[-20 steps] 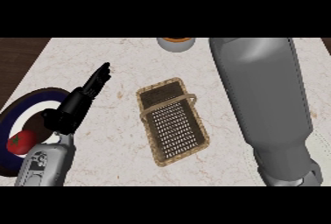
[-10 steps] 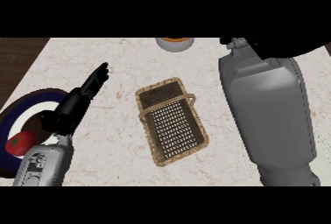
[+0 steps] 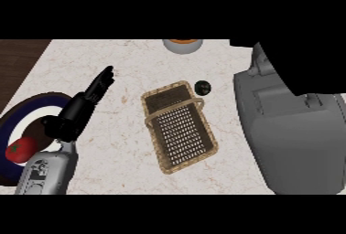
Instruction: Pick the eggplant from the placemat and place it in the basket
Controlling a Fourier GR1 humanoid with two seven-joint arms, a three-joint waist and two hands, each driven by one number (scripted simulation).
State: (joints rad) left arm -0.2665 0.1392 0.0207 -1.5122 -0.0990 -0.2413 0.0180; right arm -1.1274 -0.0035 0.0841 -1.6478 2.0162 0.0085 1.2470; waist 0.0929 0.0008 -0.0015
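Woven oblong basket [image 3: 179, 132], open mesh floor and thick plaited rim, lies askew on the pale marbled table [image 3: 115, 173]. A small dark round thing [image 3: 202, 87], perhaps the eggplant, sits just beside its far corner. Our left hand [image 3: 84, 107] is straight-fingered and empty by the navy-ringed placemat [image 3: 30, 103]. The grey right forearm [image 3: 290, 141] crowds the right side. We cannot tell the right hand [image 3: 297, 73] state.

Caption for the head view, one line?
Open left hand beside the empty basket; right forearm looms at right.

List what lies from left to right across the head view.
Red fruit → left hand → basket → right forearm.
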